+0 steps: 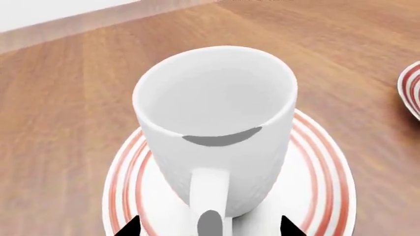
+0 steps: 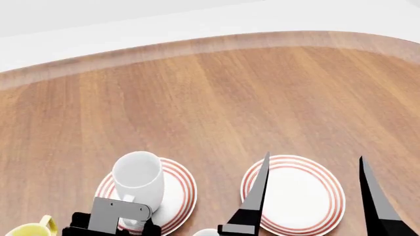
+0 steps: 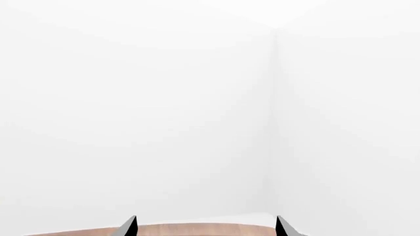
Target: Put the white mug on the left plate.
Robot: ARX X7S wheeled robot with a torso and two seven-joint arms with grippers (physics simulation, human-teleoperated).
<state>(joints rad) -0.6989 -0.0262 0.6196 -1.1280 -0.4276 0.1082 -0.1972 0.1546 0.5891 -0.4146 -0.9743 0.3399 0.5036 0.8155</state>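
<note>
The white mug [image 1: 217, 123] stands upright on the left plate [image 1: 321, 172], its handle turned toward the left gripper [image 1: 211, 227]. That gripper's jaws stand apart, one dark tip on either side of the handle and clear of it. In the head view the mug [image 2: 137, 179] and its plate [image 2: 180, 189] sit near the bench's [image 2: 210, 108] close edge, with the second ringed plate [image 2: 295, 196] just beside them. The right gripper [image 2: 312, 196] hangs over that plate, jaws spread wide. A yellow-handled mug [image 2: 29, 230] shows at the lower left corner.
</note>
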